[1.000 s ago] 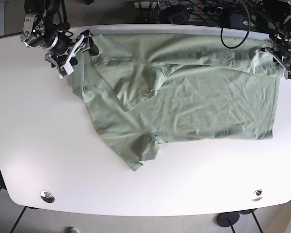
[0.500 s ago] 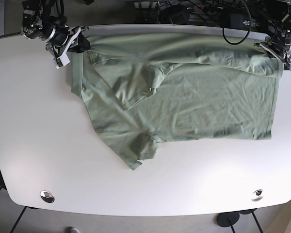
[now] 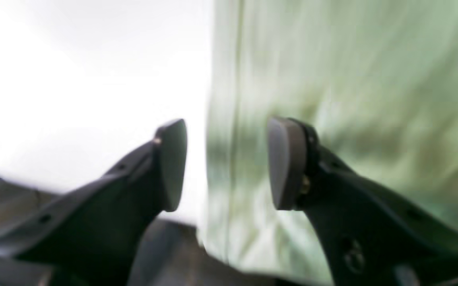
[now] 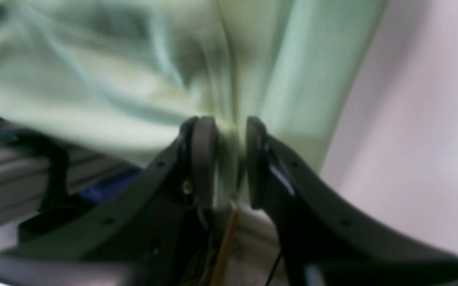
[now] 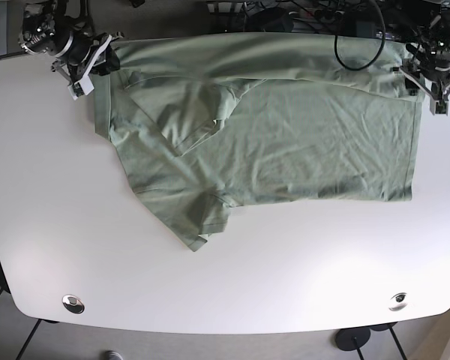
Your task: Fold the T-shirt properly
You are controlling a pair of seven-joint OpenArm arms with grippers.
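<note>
The green T-shirt (image 5: 285,142) lies spread on the white table (image 5: 285,285), its top edge at the table's far edge and one sleeve folded over near the left. My right gripper (image 5: 97,66) is at the shirt's far-left corner. In the right wrist view that gripper (image 4: 229,159) is slightly open at a bunched fold of the T-shirt (image 4: 94,79). My left gripper (image 5: 433,90) is at the shirt's far-right corner. In the left wrist view it (image 3: 229,165) is open, with the blurred hem of the T-shirt (image 3: 352,79) running through the gap.
Black cables and gear (image 5: 300,15) sit just behind the table's far edge. Two round metal fittings (image 5: 73,303) (image 5: 397,301) are set into the table near its front corners. Bare white table (image 3: 74,59) shows beside the shirt's hem.
The whole shirt has slid toward the far-left of the table. My right gripper moved up and left with its corner. The shirt's right edge has pulled in from my left gripper.
</note>
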